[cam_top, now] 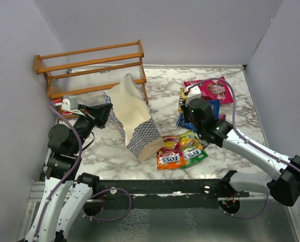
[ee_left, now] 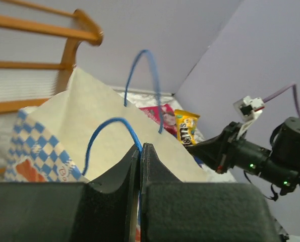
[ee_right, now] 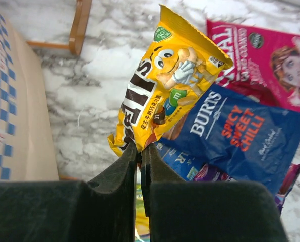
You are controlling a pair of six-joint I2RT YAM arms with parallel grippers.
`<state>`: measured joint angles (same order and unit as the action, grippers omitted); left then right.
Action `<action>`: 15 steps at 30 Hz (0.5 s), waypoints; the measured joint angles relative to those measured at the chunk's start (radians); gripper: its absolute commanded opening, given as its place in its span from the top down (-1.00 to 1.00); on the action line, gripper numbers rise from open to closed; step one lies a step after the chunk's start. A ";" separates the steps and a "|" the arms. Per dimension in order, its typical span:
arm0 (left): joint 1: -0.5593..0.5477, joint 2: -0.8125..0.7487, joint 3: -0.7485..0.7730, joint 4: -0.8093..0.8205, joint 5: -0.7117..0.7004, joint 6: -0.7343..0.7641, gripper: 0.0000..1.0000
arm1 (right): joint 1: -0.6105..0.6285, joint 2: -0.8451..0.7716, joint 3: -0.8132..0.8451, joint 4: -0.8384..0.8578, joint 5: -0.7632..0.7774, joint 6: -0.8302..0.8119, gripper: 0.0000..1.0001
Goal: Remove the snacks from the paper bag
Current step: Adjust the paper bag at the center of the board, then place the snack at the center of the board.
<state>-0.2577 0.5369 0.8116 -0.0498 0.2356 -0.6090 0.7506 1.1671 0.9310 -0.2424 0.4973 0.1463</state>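
Left gripper (ee_left: 140, 149) pinches the paper bag's (cam_top: 133, 113) thin blue cord handle (ee_left: 117, 119) (bag tilted on the marble table (cam_top: 102, 151), inside hidden). Right gripper (ee_right: 139, 149) clamps a glossy yellow packet (ee_right: 165, 85) above a blue packet (ee_right: 235, 136) and a pink packet (ee_right: 260, 55).
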 measured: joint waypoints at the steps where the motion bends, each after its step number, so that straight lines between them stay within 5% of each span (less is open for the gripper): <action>1: 0.000 -0.021 -0.017 -0.035 -0.018 0.006 0.90 | 0.000 0.002 -0.005 -0.011 -0.022 0.006 0.86; 15: 0.000 -0.002 0.130 -0.348 -0.237 0.163 0.86 | -0.018 0.162 -0.084 -0.185 -0.193 0.117 0.80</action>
<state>-0.2577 0.5354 0.9421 -0.3973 -0.0017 -0.4458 0.7326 1.3289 0.8467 -0.4278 0.3042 0.2638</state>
